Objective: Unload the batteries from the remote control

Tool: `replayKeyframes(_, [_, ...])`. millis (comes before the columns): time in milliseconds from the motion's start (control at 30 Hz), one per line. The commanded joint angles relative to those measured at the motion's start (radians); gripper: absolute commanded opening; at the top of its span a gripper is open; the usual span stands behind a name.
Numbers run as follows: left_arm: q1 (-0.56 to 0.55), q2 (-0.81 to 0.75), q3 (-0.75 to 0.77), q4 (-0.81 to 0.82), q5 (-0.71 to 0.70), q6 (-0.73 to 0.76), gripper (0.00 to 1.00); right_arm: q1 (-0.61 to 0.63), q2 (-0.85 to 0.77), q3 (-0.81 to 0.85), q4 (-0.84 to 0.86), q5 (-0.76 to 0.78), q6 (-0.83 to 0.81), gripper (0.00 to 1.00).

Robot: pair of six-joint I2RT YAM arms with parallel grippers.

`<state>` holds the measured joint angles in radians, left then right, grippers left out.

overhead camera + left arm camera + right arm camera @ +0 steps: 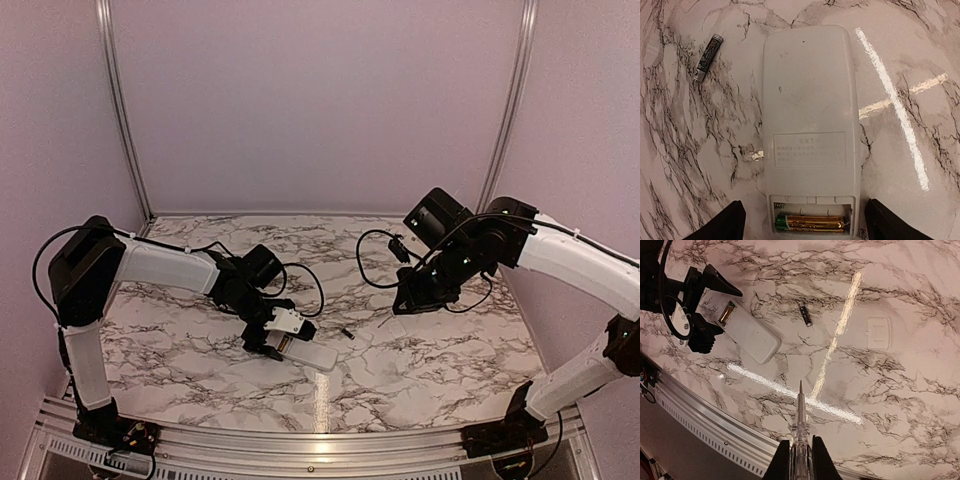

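Observation:
The white remote control (810, 115) lies back up on the marble table, its battery recess open at the left end. One gold and green battery (810, 222) lies in the recess, with an empty slot beside it. A second, dark battery (708, 56) lies loose on the table behind the remote, to its right. My left gripper (805, 227) is open, its fingers (722, 225) on either side of the recess end. My right gripper (800, 441) is shut on a clear pointed tool (800, 410), held high above the table and well away from the remote (752, 335).
The small flat white cover plate (878, 333) lies apart on the table, beyond the loose battery (805, 316). The table's metal front rail (715, 425) runs along the near edge. In the top view the remote (315, 355) is near the front centre and the right gripper (402, 302) is to its right.

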<state>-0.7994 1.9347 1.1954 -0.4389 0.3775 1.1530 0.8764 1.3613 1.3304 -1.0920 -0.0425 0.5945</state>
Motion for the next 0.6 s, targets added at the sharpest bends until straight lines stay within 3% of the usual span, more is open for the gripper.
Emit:
replayKeyframes(0, [0.005,0.022,-0.046,0.015,-0.014,0.007,0.85,-0.007,0.008,0.038,-0.022,0.003,-0.006,0.0])
replayKeyframes(267, [0.014,0.005,-0.102,0.004,0.061,-0.029,0.69,-0.007,0.016,0.044,-0.022,-0.006,-0.011,0.0])
replayKeyframes(467, [0.022,0.026,-0.087,-0.006,0.083,-0.084,0.72,-0.007,0.049,0.074,-0.022,-0.015,-0.028,0.0])
replayKeyframes(567, [0.028,0.058,-0.036,-0.05,0.093,-0.107,0.64,-0.007,0.062,0.09,-0.022,-0.019,-0.031,0.0])
